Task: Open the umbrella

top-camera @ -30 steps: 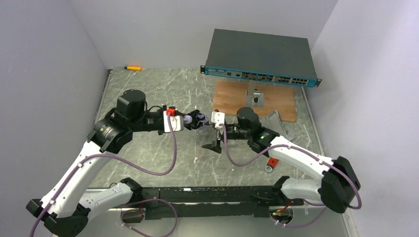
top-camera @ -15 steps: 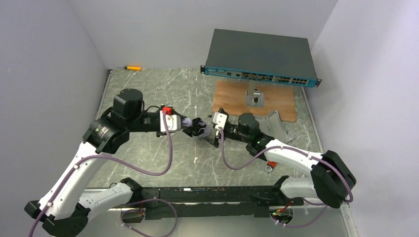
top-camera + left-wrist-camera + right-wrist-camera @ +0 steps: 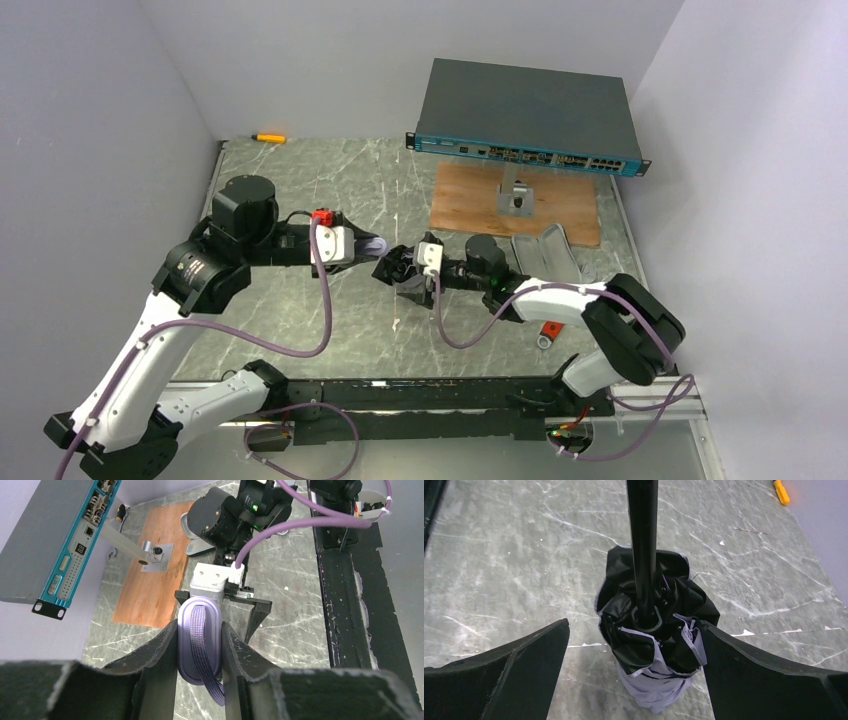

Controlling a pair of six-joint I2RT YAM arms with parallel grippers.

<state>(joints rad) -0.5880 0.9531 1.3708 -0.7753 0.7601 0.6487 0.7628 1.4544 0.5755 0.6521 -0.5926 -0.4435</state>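
My left claw (image 3: 200, 630) is clamped on the umbrella's pale handle (image 3: 186, 650), one pad on each flat side, with the woven strap (image 3: 210, 685) hanging out between them. My right claw (image 3: 633, 627) stands wide apart, a jaw on either side of the folded canopy (image 3: 659, 680), touching nothing. The umbrella (image 3: 400, 268) lies between the two arms over the middle of the table (image 3: 300, 180), and its black shaft (image 3: 642, 540) runs from the handle into the bunched cloth.

The worry, as I judge it, is what the right jaws catch when they close. If they take only loose black-and-silver folds, the cloth will slide or tear free and the frame won't spread. If the arms then pull off the line of the shaft, the thin rod could bend. The handle looks smooth, so a hard tug might drag it out of the left pads.
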